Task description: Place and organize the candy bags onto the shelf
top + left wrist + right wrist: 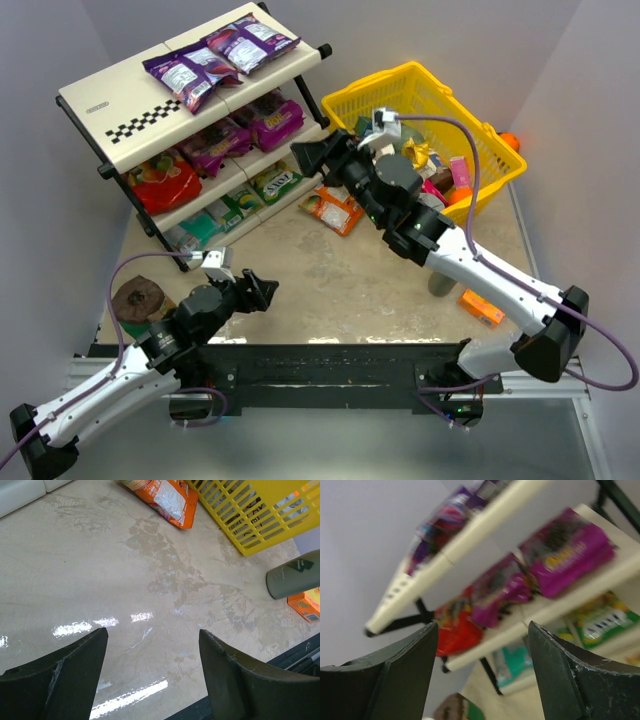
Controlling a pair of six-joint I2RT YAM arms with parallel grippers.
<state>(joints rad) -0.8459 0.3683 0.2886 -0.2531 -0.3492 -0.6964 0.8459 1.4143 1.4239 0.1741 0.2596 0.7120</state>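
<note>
The shelf stands at the back left. Its top tier holds two purple candy bags. The middle tier holds a red bag and two magenta bags. The bottom tier holds a teal bag and two green bags. An orange bag lies on the table by the shelf's foot; it also shows in the left wrist view. My right gripper is open and empty, in the air facing the shelf. My left gripper is open and empty, low over the table.
A yellow mesh basket with more items stands at the back right. A grey bottle and a small orange box are on the table at the right. A brown round object lies at the left near my left arm.
</note>
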